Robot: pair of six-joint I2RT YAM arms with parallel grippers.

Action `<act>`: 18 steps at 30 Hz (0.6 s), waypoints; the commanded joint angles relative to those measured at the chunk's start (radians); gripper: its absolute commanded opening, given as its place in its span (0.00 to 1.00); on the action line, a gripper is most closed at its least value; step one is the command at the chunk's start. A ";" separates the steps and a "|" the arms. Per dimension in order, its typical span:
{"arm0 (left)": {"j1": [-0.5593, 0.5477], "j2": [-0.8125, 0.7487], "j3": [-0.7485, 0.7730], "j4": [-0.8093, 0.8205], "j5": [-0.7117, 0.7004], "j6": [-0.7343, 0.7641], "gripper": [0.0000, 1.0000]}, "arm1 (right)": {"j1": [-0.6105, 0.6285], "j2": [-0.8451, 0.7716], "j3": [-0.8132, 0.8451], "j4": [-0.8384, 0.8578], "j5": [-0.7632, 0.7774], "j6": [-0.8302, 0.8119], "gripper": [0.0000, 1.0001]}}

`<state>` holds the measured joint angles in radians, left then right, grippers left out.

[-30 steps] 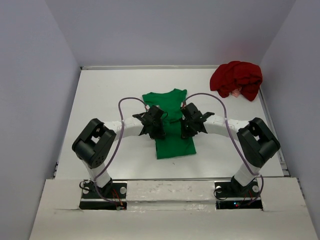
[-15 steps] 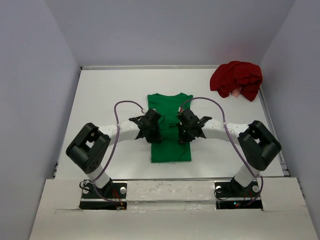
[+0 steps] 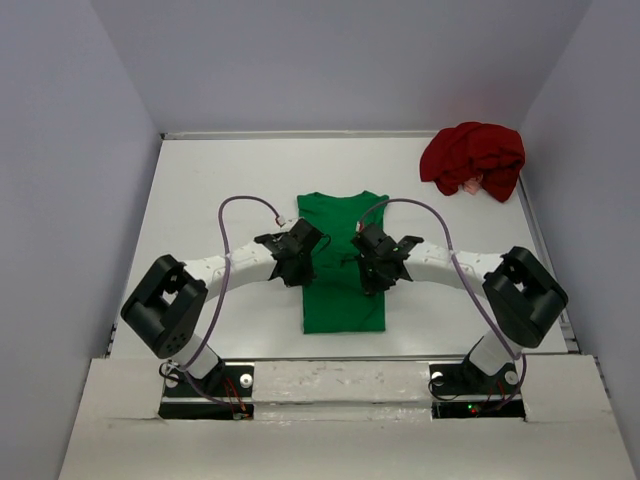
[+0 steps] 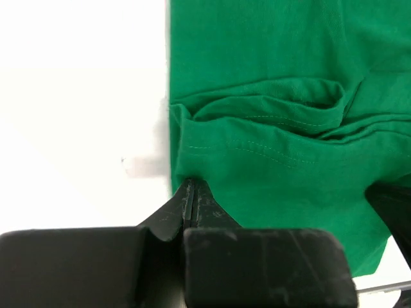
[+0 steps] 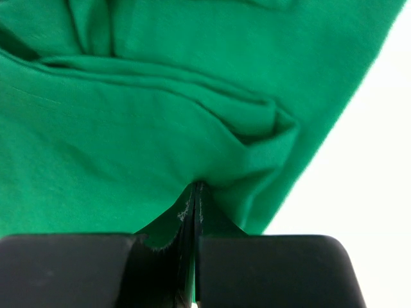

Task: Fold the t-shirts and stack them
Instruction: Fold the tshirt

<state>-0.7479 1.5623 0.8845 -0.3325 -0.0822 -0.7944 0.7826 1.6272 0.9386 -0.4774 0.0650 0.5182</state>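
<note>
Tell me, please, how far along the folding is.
Done: the green t-shirt looks folded into a narrow strip. In hand: left jaws and right jaws are shut on its side edges. Left: folding it shorter, then the crumpled red t-shirt, then stacking.

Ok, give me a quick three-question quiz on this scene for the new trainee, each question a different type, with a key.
1. Fill the gap: the red t-shirt lies crumpled at the far ____ corner of the table.
2. The left gripper is shut on: A) the green t-shirt; B) the red t-shirt; C) nothing.
3. True or false: the right gripper hangs open, clear of the green t-shirt.

Key: 1 right; 2 A; 3 false, it is shut on a fold of the green t-shirt.
</note>
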 commanded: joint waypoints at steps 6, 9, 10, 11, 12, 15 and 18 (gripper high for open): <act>-0.040 -0.093 0.079 -0.105 -0.143 0.017 0.00 | 0.046 -0.131 0.092 -0.170 0.096 -0.012 0.00; -0.045 -0.099 0.082 -0.114 -0.162 0.026 0.00 | 0.055 -0.161 0.104 -0.190 0.102 -0.012 0.05; -0.048 -0.100 0.077 -0.112 -0.162 0.030 0.00 | 0.055 -0.165 0.108 -0.194 0.107 -0.012 0.10; -0.047 -0.103 0.074 -0.106 -0.159 0.038 0.00 | 0.055 -0.167 0.106 -0.199 0.108 -0.014 0.13; -0.050 -0.105 0.071 -0.103 -0.159 0.038 0.00 | 0.055 -0.167 0.105 -0.202 0.111 -0.014 0.16; -0.050 -0.111 0.062 -0.114 -0.175 0.043 0.08 | 0.055 -0.164 0.092 -0.208 0.125 -0.007 0.40; -0.051 -0.102 0.070 -0.155 -0.217 0.035 0.22 | 0.055 -0.156 0.085 -0.214 0.113 0.011 0.55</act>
<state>-0.7910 1.4960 0.9321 -0.4271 -0.2192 -0.7616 0.8322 1.4796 1.0103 -0.6670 0.1612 0.5144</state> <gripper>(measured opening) 0.150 0.469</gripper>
